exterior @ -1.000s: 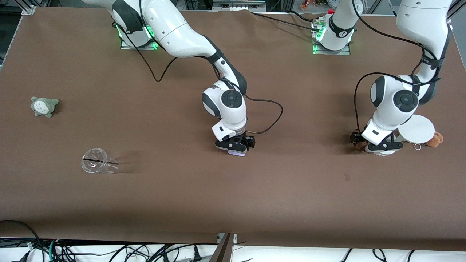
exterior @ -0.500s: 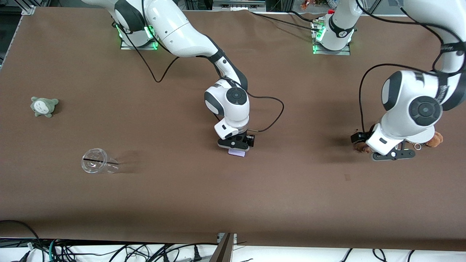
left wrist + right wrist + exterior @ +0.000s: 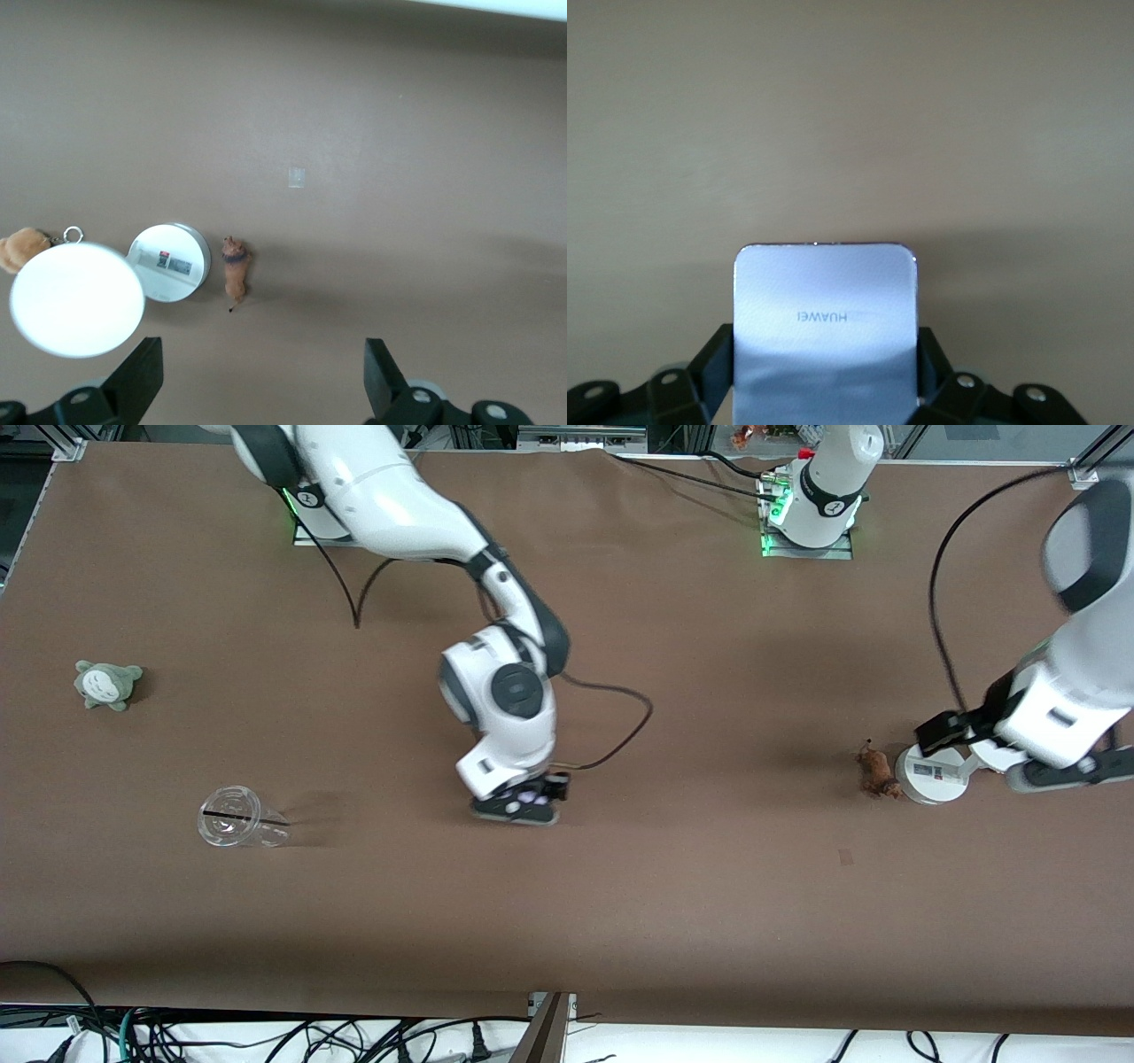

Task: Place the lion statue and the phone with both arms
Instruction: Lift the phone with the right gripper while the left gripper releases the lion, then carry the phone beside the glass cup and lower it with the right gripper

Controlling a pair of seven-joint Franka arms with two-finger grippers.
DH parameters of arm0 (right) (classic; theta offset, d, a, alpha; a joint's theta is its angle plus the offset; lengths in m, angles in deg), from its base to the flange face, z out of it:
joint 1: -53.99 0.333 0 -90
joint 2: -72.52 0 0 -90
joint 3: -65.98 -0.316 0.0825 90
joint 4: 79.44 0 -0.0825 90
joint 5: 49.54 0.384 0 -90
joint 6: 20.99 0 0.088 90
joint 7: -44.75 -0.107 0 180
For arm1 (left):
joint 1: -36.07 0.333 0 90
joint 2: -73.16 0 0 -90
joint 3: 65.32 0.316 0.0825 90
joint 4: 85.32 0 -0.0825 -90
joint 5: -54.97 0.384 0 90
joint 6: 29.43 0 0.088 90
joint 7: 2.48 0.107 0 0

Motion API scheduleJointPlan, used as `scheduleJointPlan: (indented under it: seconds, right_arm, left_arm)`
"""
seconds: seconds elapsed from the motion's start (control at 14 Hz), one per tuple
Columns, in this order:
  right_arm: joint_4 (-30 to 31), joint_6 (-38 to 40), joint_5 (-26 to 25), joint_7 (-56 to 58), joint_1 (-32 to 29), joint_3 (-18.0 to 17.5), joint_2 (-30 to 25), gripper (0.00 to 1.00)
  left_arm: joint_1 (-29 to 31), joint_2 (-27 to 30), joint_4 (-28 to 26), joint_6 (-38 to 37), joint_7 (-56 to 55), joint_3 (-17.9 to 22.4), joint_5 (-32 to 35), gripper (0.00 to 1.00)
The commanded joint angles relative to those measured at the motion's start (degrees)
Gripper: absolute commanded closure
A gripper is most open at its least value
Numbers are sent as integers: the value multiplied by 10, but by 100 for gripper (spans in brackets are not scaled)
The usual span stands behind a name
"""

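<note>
The lion statue [image 3: 875, 771], tiny and reddish-brown, lies on the brown table beside a white two-disc gadget [image 3: 928, 776]. It also shows in the left wrist view [image 3: 235, 273]. My left gripper [image 3: 1066, 773] hangs open and empty in the air over the gadget's end nearest the left arm's end of the table, apart from the lion; its own view shows the gripper [image 3: 261, 381] with jaws spread wide. My right gripper [image 3: 518, 806] is shut on the pale lavender phone [image 3: 826, 319] over mid-table. The phone barely shows in the front view [image 3: 529, 799].
A clear plastic cup [image 3: 235, 817] lies on its side and a grey-green plush [image 3: 108, 683] sits toward the right arm's end. A tan-brown plush with a key ring [image 3: 22, 250] lies beside the gadget's large disc [image 3: 78, 299]. A small pale mark [image 3: 298, 178] is on the table.
My left gripper rose and drew away from the lion toward the left arm's end, uncovering the lion and gadget. My right gripper moved with the phone toward the right arm's end.
</note>
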Motion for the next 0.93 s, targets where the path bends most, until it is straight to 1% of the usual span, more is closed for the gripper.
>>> scheduleJointPlan:
  seconds: [0.0, 0.14, 0.29, 0.5, 0.57, 0.79, 0.86]
  right_arm:
    - [145, -5, 13, 97, -49, -8, -105, 39]
    - [236, -72, 17, 141, -82, -9, -148, 39]
    - [302, -132, 17, 163, -106, -9, -163, 39]
    - [389, -236, 28, 165, -120, -9, -172, 39]
    - [404, -257, 30, 168, -127, -9, -172, 39]
    - [406, -264, 41, 178, -138, -9, -169, 39]
    - [406, -269, 47, 199, -150, -10, -166, 39]
  left_arm:
    - [7, 31, 10, -52, 2, 7, -28, 0]
    - [28, 49, 8, -64, 2, 15, -73, 0]
    - [44, 52, 0, -80, 3, 15, -75, 0]
    - [61, 63, -26, -92, 15, 5, -67, 0]
    - [62, 65, -29, -98, 21, 1, -58, 0]
    - [70, 76, -43, -102, 50, 0, -41, 0]
    - [70, 77, -45, -102, 51, -7, -32, 0]
